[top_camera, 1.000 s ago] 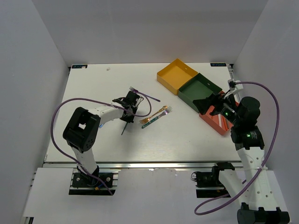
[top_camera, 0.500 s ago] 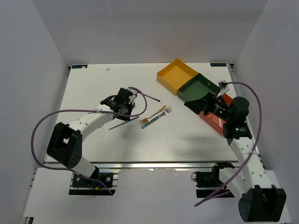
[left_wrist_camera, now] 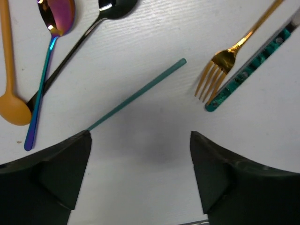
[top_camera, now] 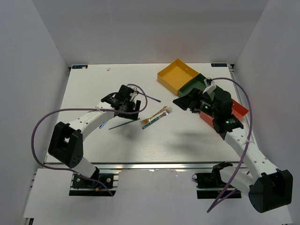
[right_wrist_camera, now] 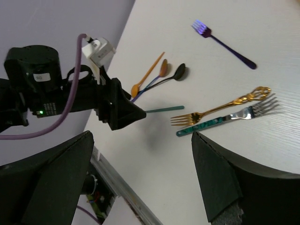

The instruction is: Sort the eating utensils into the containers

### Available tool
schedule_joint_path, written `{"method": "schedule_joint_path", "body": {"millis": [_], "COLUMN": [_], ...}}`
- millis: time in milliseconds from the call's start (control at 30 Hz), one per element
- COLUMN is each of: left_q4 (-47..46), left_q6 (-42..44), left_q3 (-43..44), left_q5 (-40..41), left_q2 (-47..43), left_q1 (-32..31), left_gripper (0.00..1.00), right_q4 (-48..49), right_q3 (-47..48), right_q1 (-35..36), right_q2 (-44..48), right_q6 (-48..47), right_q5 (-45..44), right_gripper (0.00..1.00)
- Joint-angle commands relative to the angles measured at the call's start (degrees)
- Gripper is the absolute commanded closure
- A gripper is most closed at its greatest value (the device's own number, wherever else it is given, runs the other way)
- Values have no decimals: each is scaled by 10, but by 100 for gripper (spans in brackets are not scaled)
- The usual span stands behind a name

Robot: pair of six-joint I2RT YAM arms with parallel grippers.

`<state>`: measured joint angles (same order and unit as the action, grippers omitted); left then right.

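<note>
Pick-up step judged in hand; no utensil is gripped. Left gripper (left_wrist_camera: pixel 139 137) is positioned with fingers wide apart over teal chopstick (left_wrist_camera: pixel 140 91), which is laid flat on table (top_camera: pixel 187 140), left of centre. Orange spoon (left_wrist_camera: pixel 14 110), iridescent spoon (left_wrist_camera: pixel 56 14) and black spoon (left_wrist_camera: pixel 75 49) are grouped far-left of it; gold fork (left_wrist_camera: pixel 220 65) and teal-handled fork (left_wrist_camera: pixel 248 70) just right. Right gripper (right_wrist_camera: pixel 140 137) is spread, empty, right of forks. Yellow tray (top_camera: pixel 178 75), green tray (top_camera: pixel 192 86), red tray (top_camera: pixel 239 108) are set far right. Next move, as judged: chopstick to be left on table, left gripper then moved left toward spoons.
</note>
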<state>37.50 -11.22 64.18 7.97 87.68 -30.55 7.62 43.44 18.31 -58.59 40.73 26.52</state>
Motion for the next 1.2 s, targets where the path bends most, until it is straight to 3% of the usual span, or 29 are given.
{"method": "schedule_joint_path", "body": {"millis": [0, 100, 167, 267, 300, 367, 400, 467, 600, 833, 1167], "left_q4": [10, 26, 68, 140, 155, 197, 202, 195, 180, 389, 413], "left_q6": [-62, -192, -378, -531, -626, -712, -750, -774, -888, -955, -1025], "left_q3": [58, 74, 82, 84, 78, 68, 57, 45, 19, 216, 289], "left_q5": [50, 139, 217, 268, 287, 280, 251, 235, 203, 146, 125], "left_q2": [11, 13, 5, -10, -16, -35, -40, -58, -52, 180, 269], "left_q1": [0, 0, 0, 0, 0, 14, 22, 41, 40, 22, -11], "left_gripper": [2, 2, 2, 2, 2, 25, 30, 30, 23, 22, 26], "right_q4": [-34, -78, -121, -132, -132, -158, -170, -205, -211, -212, -213], "right_q3": [20, 30, 31, 25, 24, 30, 34, 44, 52, 56, 35], "right_q1": [2, 2, 2, 2, 1, -1, 0, -2, -5, -5, -5], "right_q2": [29, 47, 60, 73, 77, 78, 77, 77, 71, 30, 29], "right_q6": [-41, -64, -76, -84, -86, -80, -79, -83, -86, -81, -124], "right_q5": [-62, -110, -160, -195, -198, -225, -239, -281, -272, -234, -245], "right_gripper": [11, 11, 11, 11, 11, 11, 11, 11, 11, 11, 11]}}
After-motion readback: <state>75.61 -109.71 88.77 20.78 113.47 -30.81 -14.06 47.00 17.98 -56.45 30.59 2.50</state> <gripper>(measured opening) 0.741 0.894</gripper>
